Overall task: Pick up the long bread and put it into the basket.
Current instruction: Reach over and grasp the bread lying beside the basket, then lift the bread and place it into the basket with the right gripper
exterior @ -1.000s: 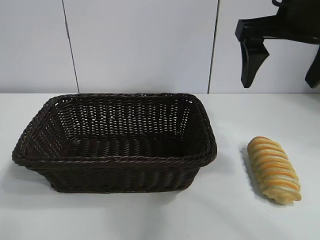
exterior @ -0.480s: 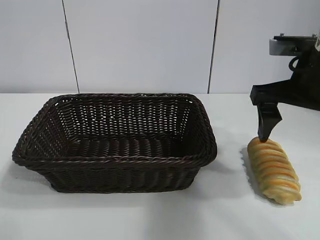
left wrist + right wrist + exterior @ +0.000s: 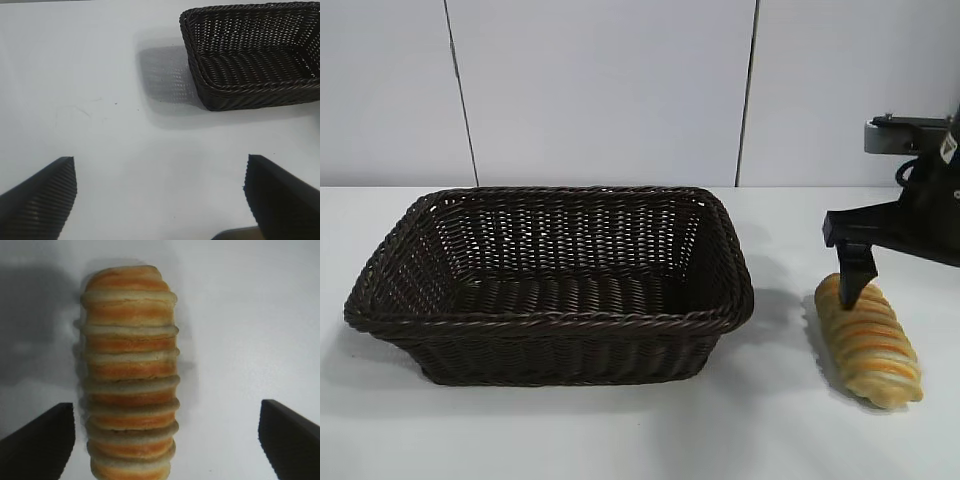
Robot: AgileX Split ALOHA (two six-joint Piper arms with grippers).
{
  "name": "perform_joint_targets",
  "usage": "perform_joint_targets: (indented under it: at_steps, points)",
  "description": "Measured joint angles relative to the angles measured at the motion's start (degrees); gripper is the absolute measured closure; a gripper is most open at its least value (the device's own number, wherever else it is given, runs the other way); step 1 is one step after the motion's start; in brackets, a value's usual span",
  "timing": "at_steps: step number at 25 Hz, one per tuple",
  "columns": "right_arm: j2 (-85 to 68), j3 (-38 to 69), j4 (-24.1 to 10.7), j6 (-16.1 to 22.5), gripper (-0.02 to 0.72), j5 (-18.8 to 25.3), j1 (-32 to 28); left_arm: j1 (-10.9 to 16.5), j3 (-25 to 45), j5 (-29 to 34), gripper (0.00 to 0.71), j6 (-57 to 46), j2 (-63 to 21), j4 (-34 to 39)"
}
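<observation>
Two claws are on this job, but only my right claw [image 3: 167, 440] is working: it hangs spread wide over the long bread [image 3: 869, 340], one finger on each side of the loaf in the wrist view, neither pad touching it as far as I can tell. The bread lies on the tabletop [image 3: 790, 430] just right of the basket [image 3: 552, 285], which holds nothing. I judge this the approach-to-grasp step; next I need to settle lower and close across the loaf's width. A second ago the right claw was high above the bread; since then it has come down. My left claw [image 3: 160, 200] sits wide, parked away from the basket.
</observation>
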Motion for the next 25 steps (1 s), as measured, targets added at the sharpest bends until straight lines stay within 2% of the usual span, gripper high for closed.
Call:
perform_joint_targets:
  at_steps: [2,4,5,11,14,21,25]
  points:
    - [0.0,0.0,0.1,0.3,0.267,-0.8,0.0,0.0,0.0,0.0,0.056,0.0,0.0,0.0]
    - [0.0,0.0,0.1,0.7,0.423,-1.2,0.0,0.0,0.0,0.0,0.056,0.0,0.0,0.0]
    - [0.0,0.0,0.1,0.9,0.469,-1.2,-0.1,0.0,0.0,0.0,0.056,0.0,0.0,0.0]
    - [0.0,0.0,-0.5,1.5,0.624,-1.2,-0.1,0.0,0.0,0.0,0.056,0.0,0.0,0.0]
    - [0.0,0.0,-0.6,1.5,0.657,-1.2,-0.1,0.0,0.0,0.0,0.056,0.0,0.0,0.0]
    - [-6.6,-0.2,-0.5,1.6,0.666,0.5,-0.1,0.0,0.0,0.0,0.056,0.0,0.0,0.0]
    - [-12.0,-4.4,-0.4,0.4,0.669,6.7,-0.1,0.0,0.0,0.0,0.056,0.0,0.0,0.1]
